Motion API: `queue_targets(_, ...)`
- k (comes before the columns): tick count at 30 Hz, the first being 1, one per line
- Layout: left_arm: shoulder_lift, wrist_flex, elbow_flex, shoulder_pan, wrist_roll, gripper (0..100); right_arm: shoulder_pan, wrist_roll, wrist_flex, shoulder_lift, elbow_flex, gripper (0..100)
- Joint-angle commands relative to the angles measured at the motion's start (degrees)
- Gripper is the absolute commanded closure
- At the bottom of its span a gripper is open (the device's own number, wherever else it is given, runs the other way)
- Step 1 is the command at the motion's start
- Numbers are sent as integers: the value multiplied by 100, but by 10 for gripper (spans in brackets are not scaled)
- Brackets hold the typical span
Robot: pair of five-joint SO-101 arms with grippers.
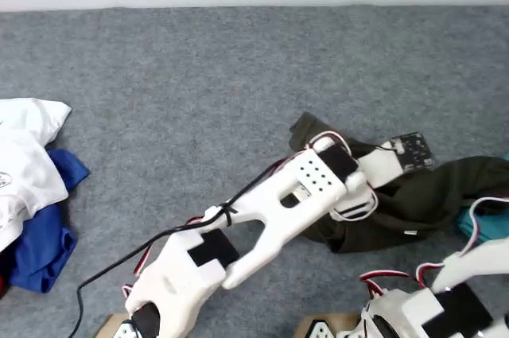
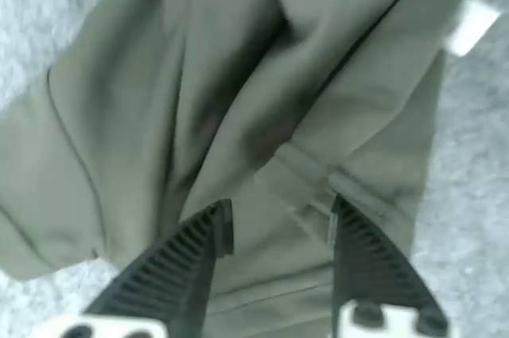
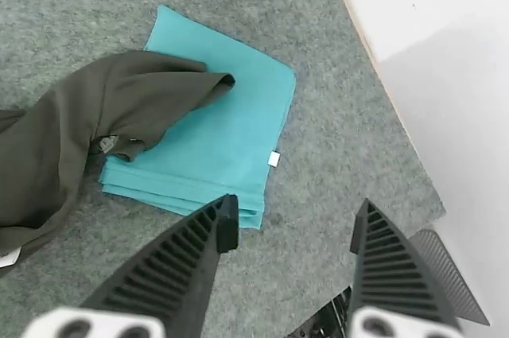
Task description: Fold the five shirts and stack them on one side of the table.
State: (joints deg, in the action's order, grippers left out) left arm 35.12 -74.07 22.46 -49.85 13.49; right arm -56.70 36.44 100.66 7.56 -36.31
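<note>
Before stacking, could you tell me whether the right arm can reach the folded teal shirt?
Probably yes: the right gripper is open near the teal shirt, though the olive shirt overlaps one side.

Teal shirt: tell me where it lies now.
The folded teal shirt lies flat near the right edge of the table in the high view, with a sleeve of the dark olive shirt draped over one corner.

Cut off at pic edge: white shirt (image 1: 24,155) & blue shirt (image 1: 44,242); teal shirt (image 3: 227,143) partly under olive shirt (image 3: 64,131).
</note>
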Motion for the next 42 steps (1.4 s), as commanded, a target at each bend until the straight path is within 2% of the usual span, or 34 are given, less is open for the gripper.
queue_targets(1,26,-114,391,-141,35,797,-22,44,207,321,-35,760)
queue_targets(14,1116,-114,1420,-105,35,803,-13,44,207,338,-35,760)
queue_targets(17,1196,-114,1596,-105,35,857,-13,44,207,338,-35,760)
queue_targets(21,1187,-475,1868,-105,44,988,40,44,207,338,-35,761)
queue_targets(24,1187,-1090,2343,-53,44,994,154,44,207,338,-35,761)
queue_targets(31,1187,-2681,4198,756,26,995,585,26,207,338,-35,761)
queue_targets(33,1134,-2673,4470,1108,-9,995,690,26,207,338,-35,761)
queue_targets(38,431,-2664,4215,1811,26,995,998,44,207,321,-35,761)
queue_targets(42,-176,-2664,3424,2312,44,995,1341,44,207,277,-35,761)
